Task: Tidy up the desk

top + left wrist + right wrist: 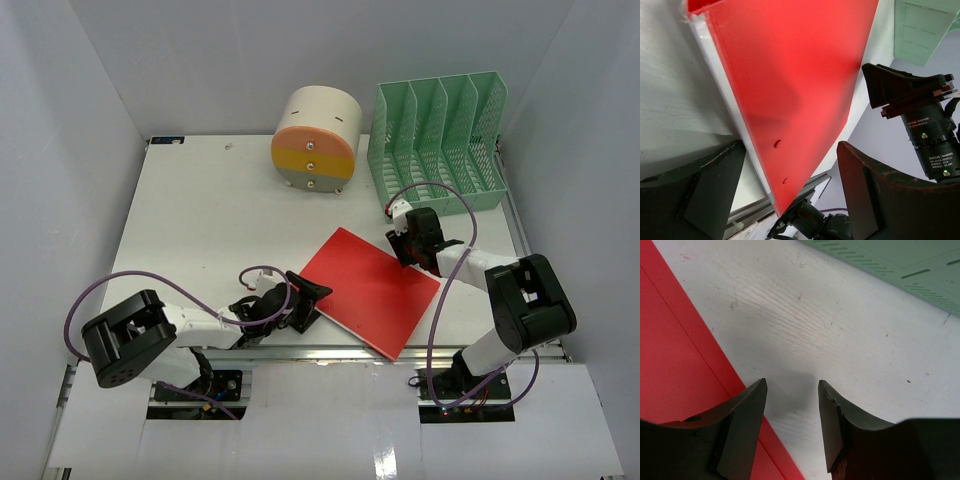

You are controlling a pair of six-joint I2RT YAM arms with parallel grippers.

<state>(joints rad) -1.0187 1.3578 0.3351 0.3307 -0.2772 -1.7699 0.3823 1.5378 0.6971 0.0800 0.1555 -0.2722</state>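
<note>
The left claw (306,300) is spread wide, low over the desk (200,220), with its fingers (695,195) on either side of the near left corner of the folder (370,285). In the left wrist view that red corner (790,75) points down into the gap. Whether either finger touches it cannot be told.

The right claw (405,247) sits at the folder's far right edge, so the folder lies between the two claws. Its jaws are partly apart with nothing between them. The right wrist view shows bare desk (840,340) in the gap of the claw (792,425); one finger (747,425) hangs over the folder's edge (675,355), the other over white tabletop.

The desk lies under both claws and runs from the rail just behind them to the back wall.

Beyond the right claw, close by, stands the rack (440,140), green with four slots. Its mesh dividers and floors are in plain sight from above, and its base edge (900,265) shows just ahead of the fingers. Beyond the left claw, well apart and left of the rack, stands a round drum (318,110). Its drawers (312,160), orange, yellow and grey, are pushed in, so their contents are hidden.
</note>
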